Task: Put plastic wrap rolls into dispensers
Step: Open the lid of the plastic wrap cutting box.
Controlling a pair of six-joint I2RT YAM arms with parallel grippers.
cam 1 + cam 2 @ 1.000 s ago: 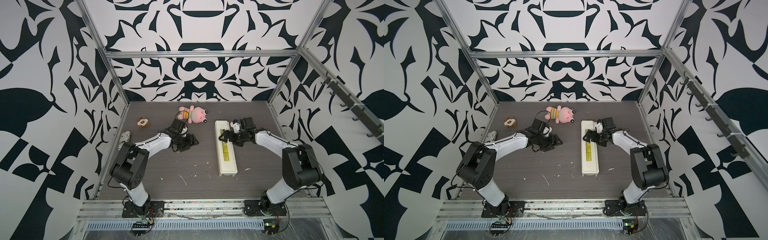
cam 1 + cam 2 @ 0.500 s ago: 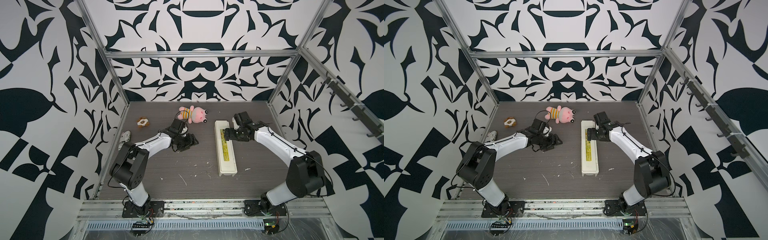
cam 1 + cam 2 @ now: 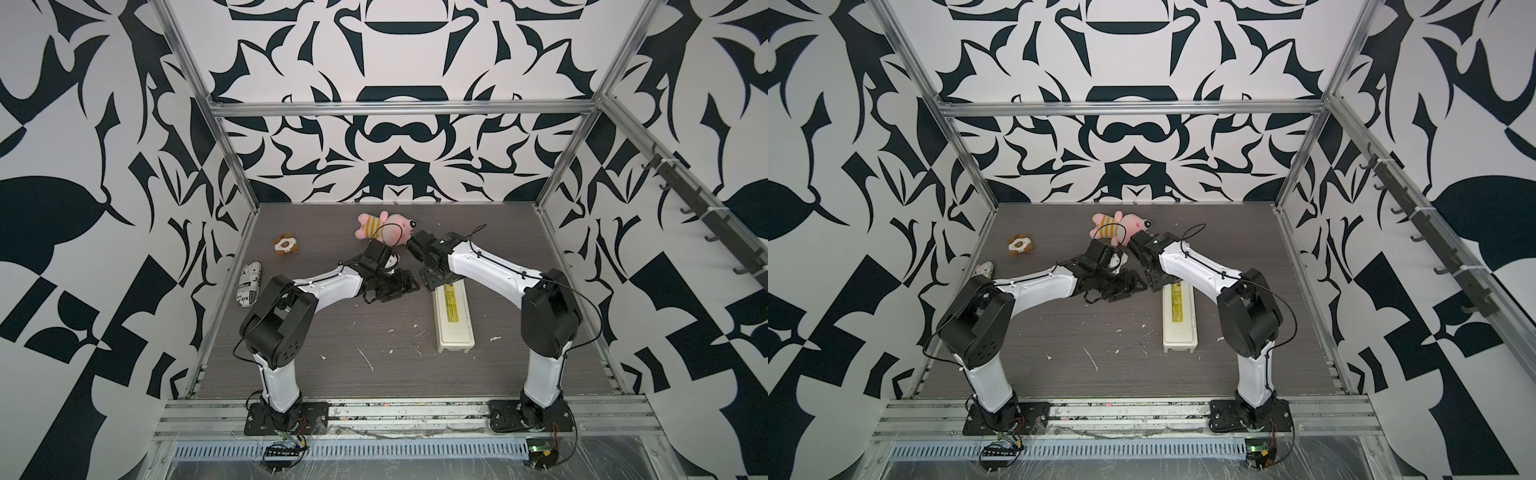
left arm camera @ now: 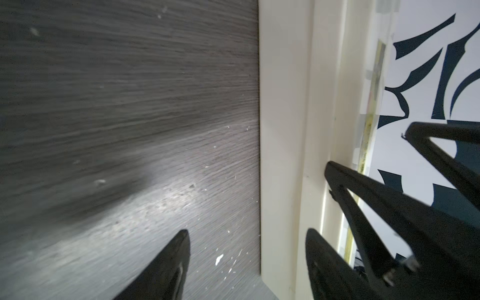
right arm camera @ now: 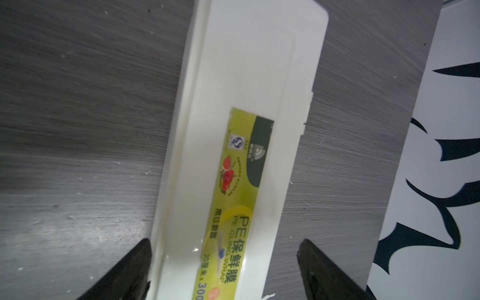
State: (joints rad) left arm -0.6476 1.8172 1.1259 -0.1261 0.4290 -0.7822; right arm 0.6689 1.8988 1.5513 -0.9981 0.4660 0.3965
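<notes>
One dispenser (image 3: 453, 336), lid shut, on table (image 3: 353, 324), likely light, stiff, slick, best pinched across its width; right gripper (image 5: 224, 242) wide astride far end, left gripper (image 4: 246, 232) part-open beside; roll unseen, perhaps inside.

Bright, even light; glare patch on tabletop (image 4: 168, 192); wrist views motion-blurred, edges stretched

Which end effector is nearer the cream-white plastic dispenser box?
Right. The right end effector straddles the cream-white plastic dispenser box at its far end, open, a finger each side. The left end effector is open beside that end, off its long wall.
</notes>
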